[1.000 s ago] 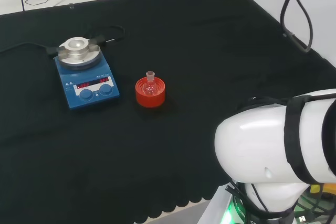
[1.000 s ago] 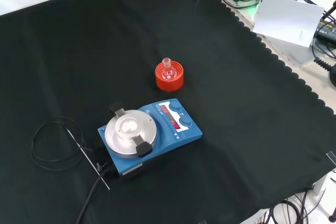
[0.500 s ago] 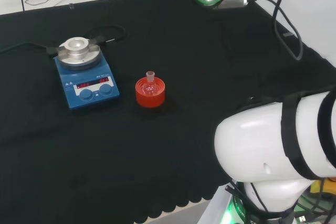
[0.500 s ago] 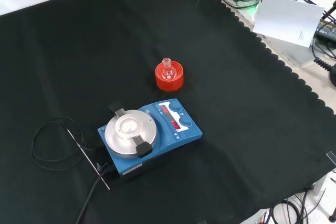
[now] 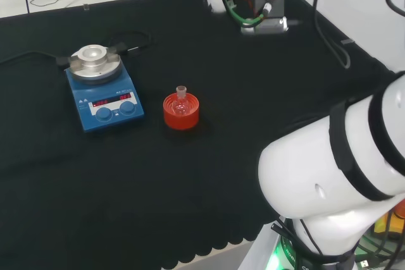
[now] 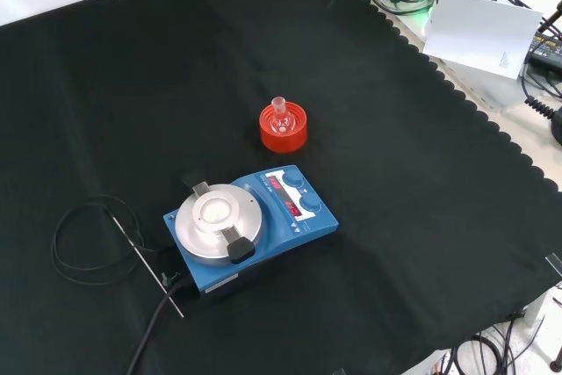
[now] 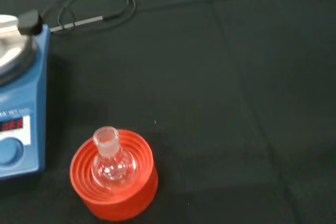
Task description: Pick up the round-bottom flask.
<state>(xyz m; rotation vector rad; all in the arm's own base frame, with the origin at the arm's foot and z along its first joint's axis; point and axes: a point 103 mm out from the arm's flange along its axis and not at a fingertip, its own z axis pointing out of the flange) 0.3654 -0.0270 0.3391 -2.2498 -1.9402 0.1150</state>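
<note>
A small clear round-bottom flask (image 5: 181, 102) stands neck up in a red ribbed ring stand (image 5: 181, 116) near the middle of the black cloth. The front view shows the flask (image 6: 281, 115) on its stand (image 6: 283, 133) just beyond the blue stirrer. In the wrist view the flask (image 7: 111, 161) sits in the stand (image 7: 116, 195), seen from well above, and it looks empty. The arm's wrist end (image 5: 261, 1), with green cables, hangs high over the far right of the cloth in the head view, well away from the flask. How the hand is set is unclear.
A blue magnetic stirrer (image 5: 103, 92) with a round metal plate stands left of the flask in the head view, nearer in the front view (image 6: 253, 227). Its thin probe and coiled black cable (image 6: 90, 243) lie on the cloth beside it. The arm's white links (image 5: 335, 181) stand at the head view's right.
The arm's wrist end has come down and leftward into the head view's top. The big white link has swung up. Flask, stand and stirrer have not moved.
</note>
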